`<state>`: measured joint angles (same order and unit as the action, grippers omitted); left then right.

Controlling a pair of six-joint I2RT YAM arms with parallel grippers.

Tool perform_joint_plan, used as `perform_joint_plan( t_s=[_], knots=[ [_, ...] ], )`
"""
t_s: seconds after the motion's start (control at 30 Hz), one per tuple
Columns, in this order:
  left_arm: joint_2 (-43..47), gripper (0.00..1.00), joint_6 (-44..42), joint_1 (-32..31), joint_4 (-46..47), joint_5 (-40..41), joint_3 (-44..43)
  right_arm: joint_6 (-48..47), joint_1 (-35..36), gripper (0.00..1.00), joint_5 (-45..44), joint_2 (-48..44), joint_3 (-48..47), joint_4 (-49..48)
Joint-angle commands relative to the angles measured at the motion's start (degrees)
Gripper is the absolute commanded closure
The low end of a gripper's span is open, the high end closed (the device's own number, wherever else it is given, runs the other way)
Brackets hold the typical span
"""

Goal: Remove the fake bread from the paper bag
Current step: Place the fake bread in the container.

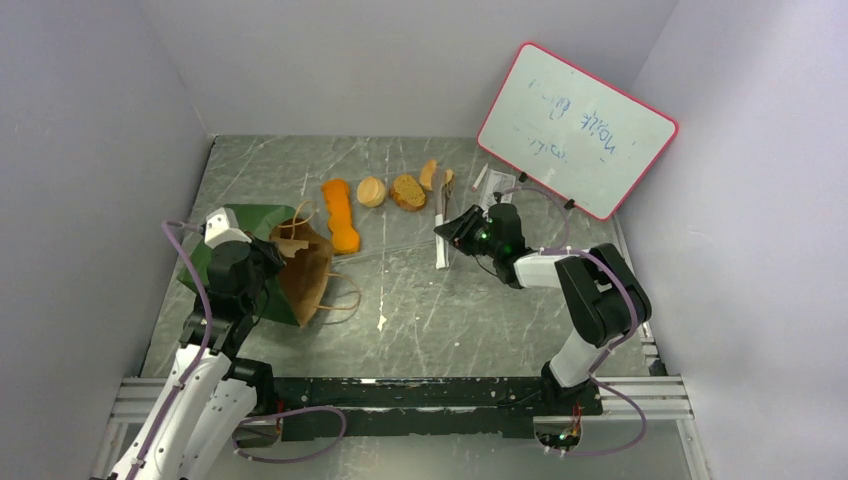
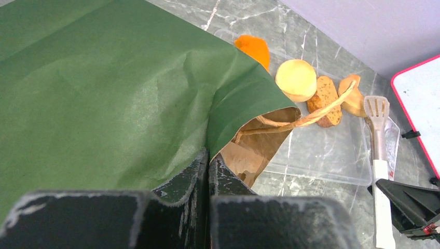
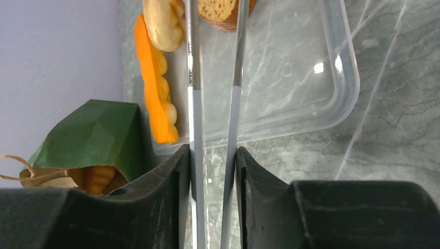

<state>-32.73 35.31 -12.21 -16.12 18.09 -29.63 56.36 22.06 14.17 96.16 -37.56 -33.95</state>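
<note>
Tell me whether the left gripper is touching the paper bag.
Touching. The left wrist view shows the left gripper shut, pinching the paper bag at the edge of its open mouth.

My right tool (image 3: 212,155) grips tongs (image 3: 196,119) over clear tray (image 3: 353,83); I see orange loaf (image 3: 153,88) near paper bag (image 3: 88,135).

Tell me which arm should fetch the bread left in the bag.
Right. The right pincer holds the tongs, and its camera sees a ridged loaf inside the open paper bag. The left pincer is shut on the bag's edge, probably steadying it, so it isn't free.
</note>
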Motion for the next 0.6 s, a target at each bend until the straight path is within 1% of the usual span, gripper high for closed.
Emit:
perform_joint_plan(
  t_s=[0.0, 0.1, 0.3, 0.57],
  knots=[
    [0.3, 0.93, -0.2, 0.2, 1.4, -2.1, -3.0, 0.0, -0.4, 0.62, 1.0, -0.2, 1.0, -5.5],
    [0.5, 0.93, -0.1, 0.2, 1.3, -2.2, -3.1, 0.5, -0.5, 0.6, 1.4, -0.7, 2.0, -5.8],
    [1.2, 0.93, 0.0, 0.1, 0.4, -2.1, -3.5, 1.9, -0.7, 0.59, 1.5, -2.3, 4.7, -6.5],
    [1.6, 0.93, -0.1, 0.1, -0.4, -2.2, -4.2, 2.0, -0.7, 0.59, 0.5, -8.8, 7.5, -4.2]
  ],
)
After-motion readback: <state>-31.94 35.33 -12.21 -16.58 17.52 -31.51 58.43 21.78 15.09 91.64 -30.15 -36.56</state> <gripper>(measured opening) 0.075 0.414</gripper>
